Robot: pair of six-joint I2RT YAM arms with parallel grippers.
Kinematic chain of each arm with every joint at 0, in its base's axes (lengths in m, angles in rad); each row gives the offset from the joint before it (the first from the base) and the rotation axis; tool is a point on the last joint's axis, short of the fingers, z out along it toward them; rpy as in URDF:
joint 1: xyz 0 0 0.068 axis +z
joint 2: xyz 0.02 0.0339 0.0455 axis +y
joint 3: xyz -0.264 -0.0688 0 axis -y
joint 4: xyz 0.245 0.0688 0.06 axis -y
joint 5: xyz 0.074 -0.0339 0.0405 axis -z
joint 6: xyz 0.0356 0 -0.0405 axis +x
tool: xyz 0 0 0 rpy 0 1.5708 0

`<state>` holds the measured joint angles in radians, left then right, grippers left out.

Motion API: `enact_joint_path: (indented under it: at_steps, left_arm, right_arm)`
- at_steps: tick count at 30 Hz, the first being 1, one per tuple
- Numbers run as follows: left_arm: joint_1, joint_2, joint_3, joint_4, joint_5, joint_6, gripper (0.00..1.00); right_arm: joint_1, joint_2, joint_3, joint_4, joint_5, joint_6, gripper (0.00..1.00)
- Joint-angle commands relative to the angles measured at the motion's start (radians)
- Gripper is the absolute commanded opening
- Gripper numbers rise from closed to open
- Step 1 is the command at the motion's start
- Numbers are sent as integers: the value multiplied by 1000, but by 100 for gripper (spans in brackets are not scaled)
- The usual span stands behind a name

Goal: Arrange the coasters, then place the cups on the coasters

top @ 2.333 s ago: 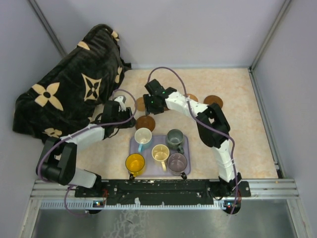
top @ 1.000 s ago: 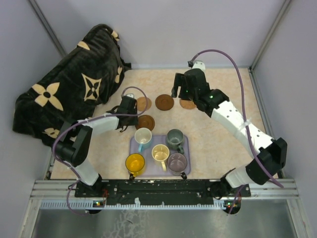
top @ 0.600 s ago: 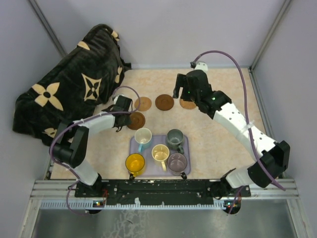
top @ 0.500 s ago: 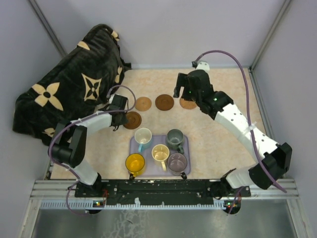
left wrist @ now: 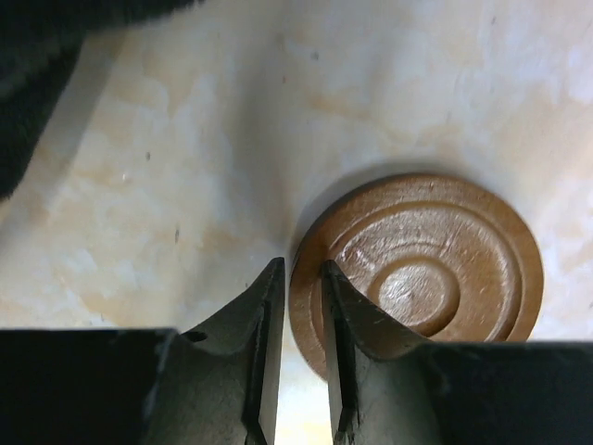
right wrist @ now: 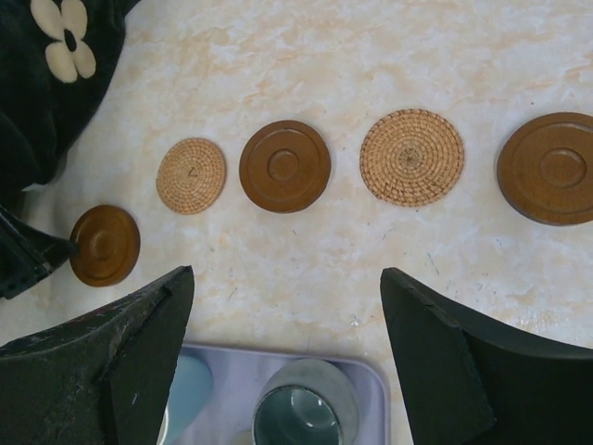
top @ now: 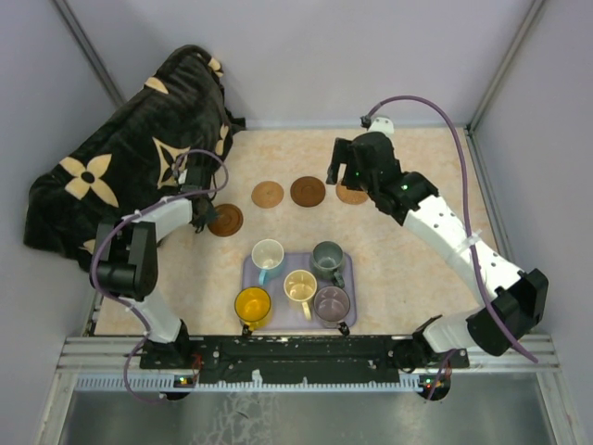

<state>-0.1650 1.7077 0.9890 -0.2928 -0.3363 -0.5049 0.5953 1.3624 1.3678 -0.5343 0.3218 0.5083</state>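
The left claw (left wrist: pixel 298 278) is pinched shut on the thin edge of the brown coaster (left wrist: pixel 417 260). That coaster lies flat on the surface (top: pixel 208 278) at the left end, close to the black blanket (top: pixel 130 158) and a little out of line with the row of other coasters (right wrist: pixel 284 166). The right claw (right wrist: pixel 285 278) is wide open with nothing in it, up above that row. The five cups (top: pixel 299 286) sit on the purple tray (top: pixel 351 278), and none is on a coaster yet. I think the job right now is to bring the brown coaster into line with the rest. The claw only has the rim, so the coaster could slip or tip. It is best to go slowly and keep it low. Leave the same gap as between the others, so the cup handles will not bump. Do not knock the woven coaster (right wrist: pixel 191 175) next to it. Lay it flat, then let go and lift straight up.
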Motion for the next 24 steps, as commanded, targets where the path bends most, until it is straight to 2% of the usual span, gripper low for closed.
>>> enact_joint_path:
  at_steps: [1, 5, 13, 18, 24]
  left_arm:
    - [27, 91, 55, -21, -11, 21, 29]
    - [27, 81, 91, 31, 34, 26, 37]
    - [26, -110, 72, 34, 100, 54, 44]
    - [-8, -284, -69, 37, 155, 79, 45]
    - [-47, -438, -247, 37, 227, 100, 60]
  right_arm:
    - [-9, -12, 4, 19, 23, -21, 82]
    - [-9, -11, -8, 11, 16, -28, 82]
    - [-9, -52, -60, 27, -5, -19, 81]
    - [-9, -81, -84, 34, -22, -1, 80]
    - [-9, -108, -92, 13, 6, -6, 84]
